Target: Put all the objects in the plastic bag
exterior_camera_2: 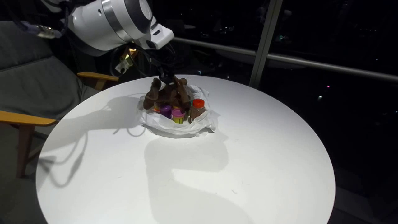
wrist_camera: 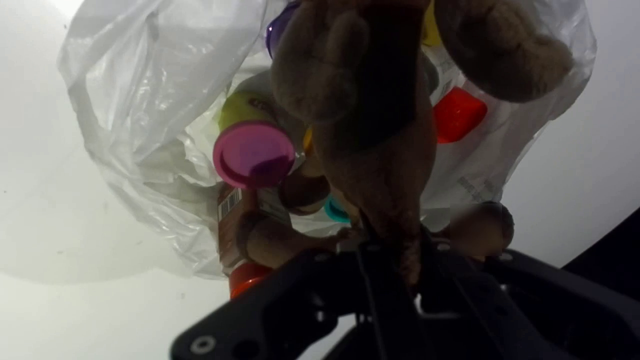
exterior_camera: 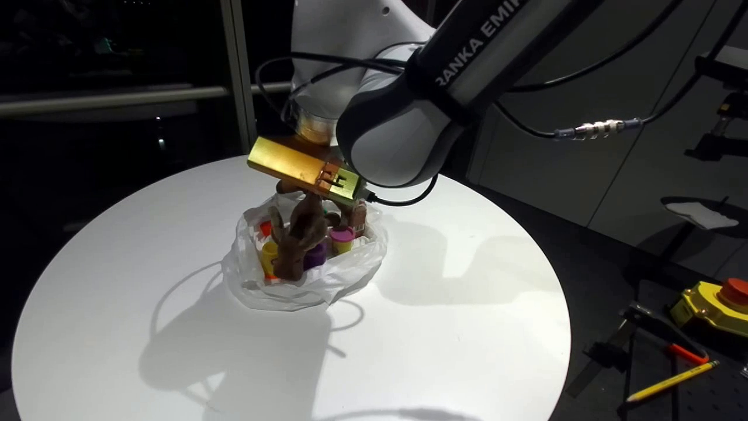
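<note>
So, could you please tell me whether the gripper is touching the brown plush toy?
Touching. The wrist view shows it: the jaws of the gripper are closed with part of the brown plush toy pinched between them.

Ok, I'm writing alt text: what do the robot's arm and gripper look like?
The arm is rounded, white and black, with partial white "RANKA EMI" lettering, black cables and a boxy gold-green attachment. The gripper is black, with slim, jointed fingers.

lounge or lab, unclear: armchair [exterior_camera_2: 34, 73], emergency-stop button [exterior_camera: 735, 292], window [exterior_camera_2: 323, 93]
</note>
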Controlling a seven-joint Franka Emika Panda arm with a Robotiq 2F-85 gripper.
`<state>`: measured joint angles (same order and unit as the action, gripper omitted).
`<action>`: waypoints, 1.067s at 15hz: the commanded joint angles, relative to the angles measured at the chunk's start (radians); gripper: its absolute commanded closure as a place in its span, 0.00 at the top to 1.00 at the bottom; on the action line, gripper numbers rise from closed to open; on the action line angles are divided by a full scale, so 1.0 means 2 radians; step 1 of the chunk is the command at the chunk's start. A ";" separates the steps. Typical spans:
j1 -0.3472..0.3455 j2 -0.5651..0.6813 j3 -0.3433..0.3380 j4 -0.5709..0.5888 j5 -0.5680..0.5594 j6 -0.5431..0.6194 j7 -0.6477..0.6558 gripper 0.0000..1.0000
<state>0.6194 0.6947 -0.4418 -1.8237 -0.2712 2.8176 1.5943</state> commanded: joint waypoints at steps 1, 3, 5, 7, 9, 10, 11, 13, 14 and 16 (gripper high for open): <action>-0.008 0.014 0.016 0.034 -0.001 -0.027 0.010 0.03; -0.008 0.019 0.019 0.038 -0.008 -0.041 0.010 0.38; -0.007 0.022 0.018 0.043 -0.015 -0.052 0.011 0.44; -0.003 0.023 0.009 0.047 -0.027 -0.052 0.016 0.59; 0.004 0.022 -0.006 0.052 -0.046 -0.037 0.026 0.76; 0.003 0.019 -0.007 0.054 -0.052 -0.032 0.028 0.82; 0.002 0.016 -0.007 0.057 -0.059 -0.031 0.030 0.91; 0.000 0.012 -0.008 0.062 -0.067 -0.031 0.029 1.00; 0.001 0.008 -0.009 0.063 -0.072 -0.033 0.030 1.00; 0.003 -0.002 -0.010 0.063 -0.082 -0.039 0.029 1.00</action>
<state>0.6175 0.7228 -0.4532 -1.7032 -0.3896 2.7425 1.6261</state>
